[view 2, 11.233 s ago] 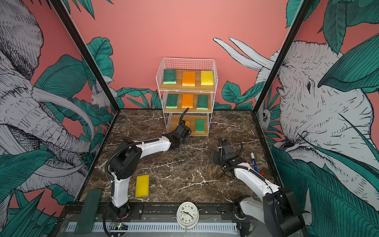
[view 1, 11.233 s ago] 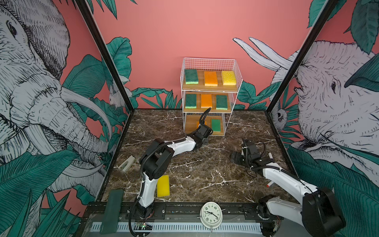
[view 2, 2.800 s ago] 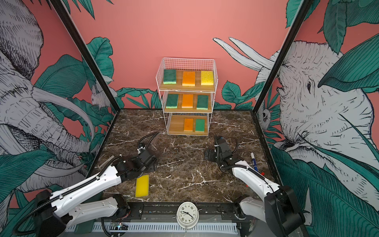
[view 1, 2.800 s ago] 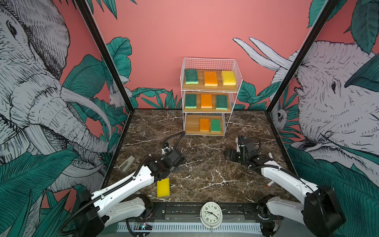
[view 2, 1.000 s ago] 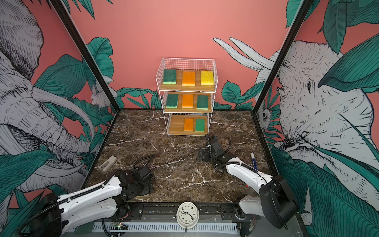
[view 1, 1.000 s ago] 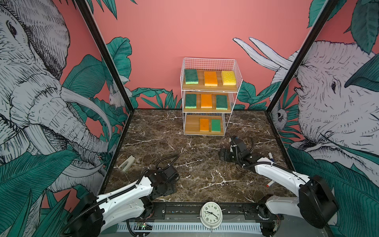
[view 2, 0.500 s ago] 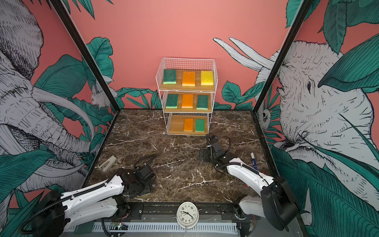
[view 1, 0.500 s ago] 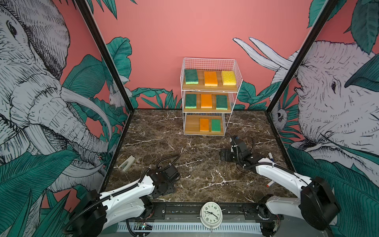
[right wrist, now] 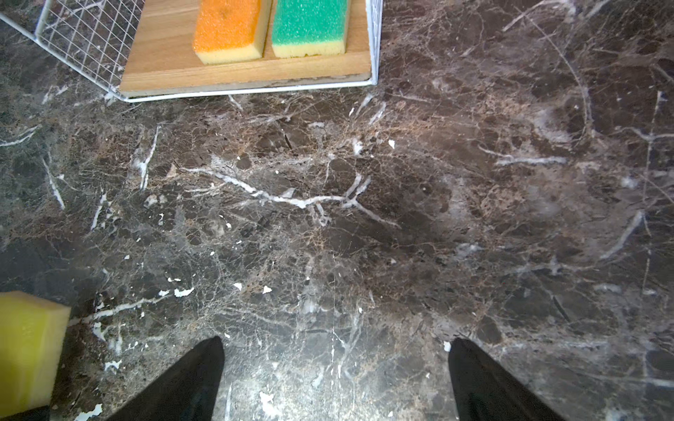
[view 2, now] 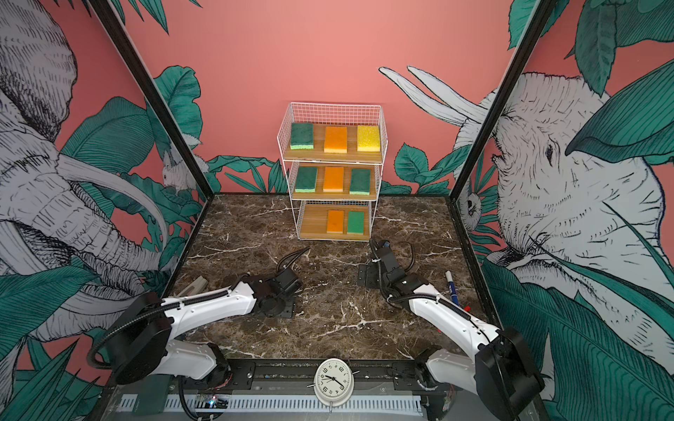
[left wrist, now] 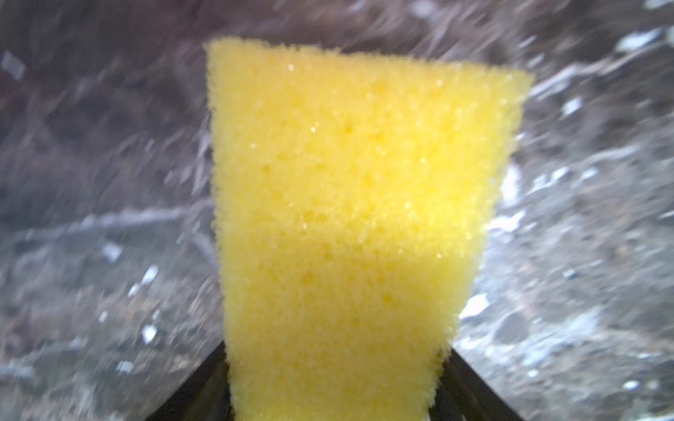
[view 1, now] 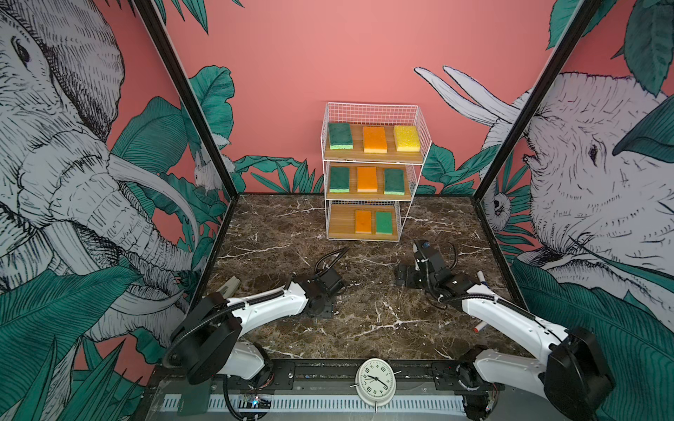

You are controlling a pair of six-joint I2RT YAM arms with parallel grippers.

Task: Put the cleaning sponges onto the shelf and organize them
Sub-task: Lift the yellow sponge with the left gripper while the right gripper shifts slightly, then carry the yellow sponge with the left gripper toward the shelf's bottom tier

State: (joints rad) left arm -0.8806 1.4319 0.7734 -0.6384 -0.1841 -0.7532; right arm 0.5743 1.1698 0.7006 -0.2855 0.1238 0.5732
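A yellow sponge fills the left wrist view, and my left gripper is shut on it, a black finger on each side. In both top views this gripper points down at the front left and hides the sponge. The sponge's corner shows in the right wrist view. My right gripper is open over bare marble, in front of the shelf. Three sponges lie on each of its top and middle boards. The bottom board holds an orange sponge and a green sponge, its left part bare.
A marker pen lies by the right wall, and a second pen lies nearer the front. A small grey block sits by the left wall. A white clock stands on the front rail. Patterned walls close in three sides.
My left gripper has closed on the yellow sponge and moved a little away from the front rail with it. The right gripper has hardly moved.
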